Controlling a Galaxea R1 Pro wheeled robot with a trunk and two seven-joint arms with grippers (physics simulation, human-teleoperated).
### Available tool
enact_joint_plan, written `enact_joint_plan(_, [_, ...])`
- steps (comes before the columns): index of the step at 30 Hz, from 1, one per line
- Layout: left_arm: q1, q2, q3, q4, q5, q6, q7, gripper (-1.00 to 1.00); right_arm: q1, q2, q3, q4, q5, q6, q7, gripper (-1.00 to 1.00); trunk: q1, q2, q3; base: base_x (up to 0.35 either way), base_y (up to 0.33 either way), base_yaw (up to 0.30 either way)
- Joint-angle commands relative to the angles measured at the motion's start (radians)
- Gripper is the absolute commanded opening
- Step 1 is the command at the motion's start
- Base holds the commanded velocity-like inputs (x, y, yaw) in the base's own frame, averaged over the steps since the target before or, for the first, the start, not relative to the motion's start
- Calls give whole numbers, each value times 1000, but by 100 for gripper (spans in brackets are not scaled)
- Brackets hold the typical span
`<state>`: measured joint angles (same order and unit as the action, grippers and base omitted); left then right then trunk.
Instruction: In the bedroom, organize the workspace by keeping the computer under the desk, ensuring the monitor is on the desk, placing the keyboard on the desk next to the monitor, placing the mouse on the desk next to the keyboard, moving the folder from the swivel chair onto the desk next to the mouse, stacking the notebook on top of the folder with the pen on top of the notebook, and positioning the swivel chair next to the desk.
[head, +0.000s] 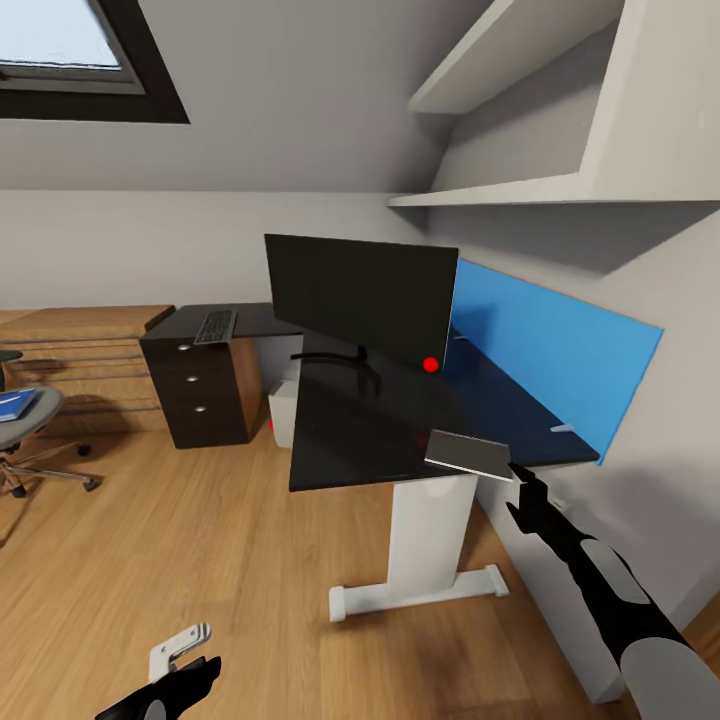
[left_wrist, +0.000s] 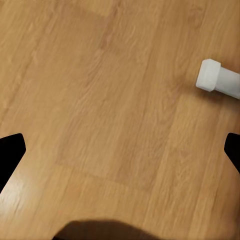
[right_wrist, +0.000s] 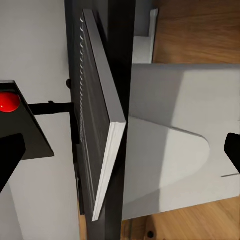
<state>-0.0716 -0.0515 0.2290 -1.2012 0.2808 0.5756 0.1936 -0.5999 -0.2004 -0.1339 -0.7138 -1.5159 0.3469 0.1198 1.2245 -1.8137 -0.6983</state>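
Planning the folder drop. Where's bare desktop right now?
On the desk, free black top lies in the near-left corner, ahead of the monitor, and along the blue back panel. Crowded: the near-right edge, where the notebook sits tilted by the right gripper.

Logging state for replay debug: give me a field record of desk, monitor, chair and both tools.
monitor: upright on the desk
grey slab: lying at the desk's near corner, ribbed dark face, pale rim; the notebook
right tool: open, at the slab's end, fingers not touching it
left tool: open, low over the wood floor
drawer unit: dark keyed item on top
swivel chair: apart from the desk, blue folder on its seat
computer: pale box under the desk
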Motion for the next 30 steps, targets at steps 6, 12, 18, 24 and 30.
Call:
enact_joint_plan(6, [-1,-1,1,-1,11,4,7,100,0,0,-3,1,-4,6,1,100,0,0,-1,192,0,0])
enact_joint_plan(12, [-1,-1,1,0,11,4,7,100,0,0,-3,1,-4,6,0,100,0,0,-1,33,0,0])
enact_joint_plan(18, [-1,-1,1,0,11,4,7,100,0,-1,-3,1,-4,6,-1,100,0,0,-1,4,0,0])
enact_joint_plan(24, [-1,-1,1,0,11,4,8,100,0,1,-3,8,-4,6,-2,100,0,0,-1,0,0,0])
enact_joint_plan(30, [-1,-1,1,0,11,4,8,100,0,1,-3,16,-4,6,-2,100,0,0,-1,0,0,0])
